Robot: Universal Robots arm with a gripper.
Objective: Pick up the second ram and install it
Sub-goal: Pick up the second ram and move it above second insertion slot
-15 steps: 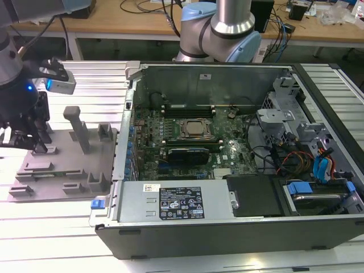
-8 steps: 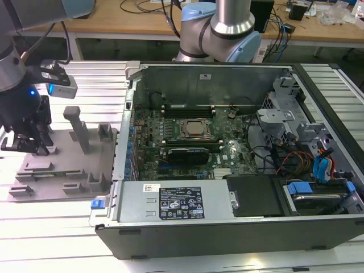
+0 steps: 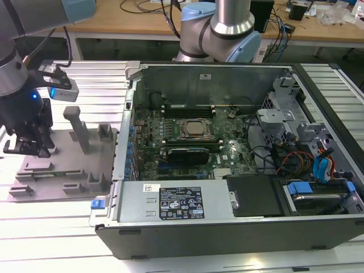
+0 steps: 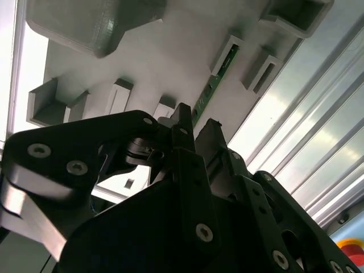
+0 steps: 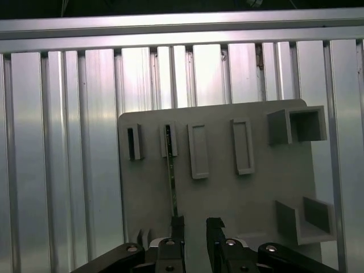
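Bright overhead light; strong glare whitens the ribbed desk [image 3: 51,227] in every view, while the tool [image 4: 197,119] stands dark against it.

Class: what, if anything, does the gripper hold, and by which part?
Nothing: the gripper is open at one end of the second ram, which stands on edge in the grey tray.

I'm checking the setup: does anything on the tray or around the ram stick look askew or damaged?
Nothing stands out. The second ram stands on edge, straight in its holders on the grey tray, with no visible damage. The open tool is at one end of it.
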